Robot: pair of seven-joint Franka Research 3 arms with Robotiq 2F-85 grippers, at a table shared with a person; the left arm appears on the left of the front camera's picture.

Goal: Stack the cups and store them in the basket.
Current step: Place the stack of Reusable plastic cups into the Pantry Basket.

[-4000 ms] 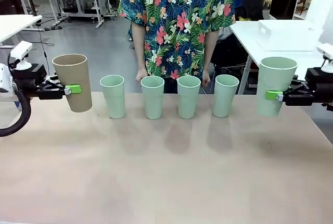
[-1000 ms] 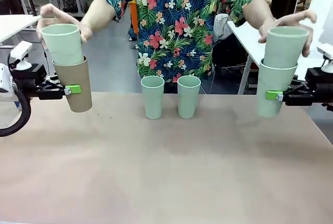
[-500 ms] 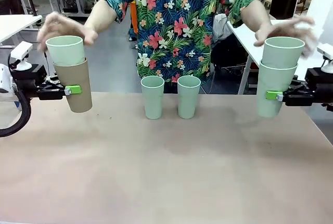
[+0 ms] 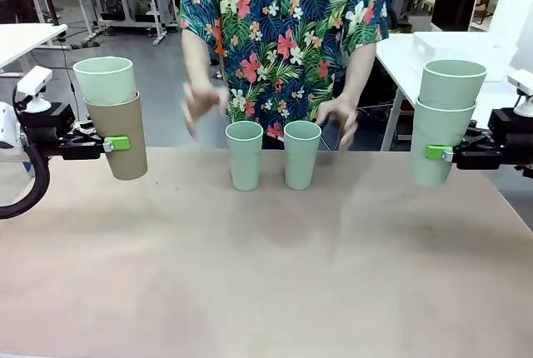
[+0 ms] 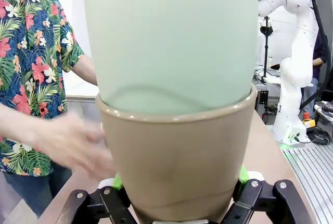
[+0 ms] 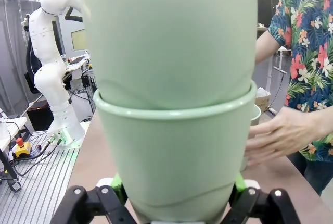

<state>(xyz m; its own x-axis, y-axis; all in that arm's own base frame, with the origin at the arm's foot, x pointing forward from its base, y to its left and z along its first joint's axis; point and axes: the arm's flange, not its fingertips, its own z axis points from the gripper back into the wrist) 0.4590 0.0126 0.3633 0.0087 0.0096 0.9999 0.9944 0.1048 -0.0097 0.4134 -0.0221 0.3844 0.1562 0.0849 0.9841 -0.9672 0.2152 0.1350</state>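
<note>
Left hand [image 4: 119,142] clamping tan-brown cup [image 4: 121,121] with mint-green cup [image 4: 104,81] nested inside, right hand [image 4: 436,152] clamping lower cup [image 4: 437,129] of mint pair, two more cups [image 4: 245,156] [image 4: 301,155] standing on bench [image 4: 266,258] near person's hands [image 4: 339,116].

- At my left, the left fingers [image 4: 118,142] clamp the left outer cup [image 4: 121,116] from the side, and the left inner cup [image 4: 105,81] sits nested in it.
- At my right, the right fingers [image 4: 435,152] clamp the right outer cup [image 4: 436,129], with the right inner cup [image 4: 452,83] nested in it.
- Between them, two cups stand upright side by side near the far edge of the desk [image 4: 266,266]: the middle-left cup [image 4: 245,156] and the middle-right cup [image 4: 301,155].
- Behind that pair stands the person [image 4: 283,33], with one hand [image 4: 200,104] left of it and the other hand [image 4: 337,116] right of it.
</note>
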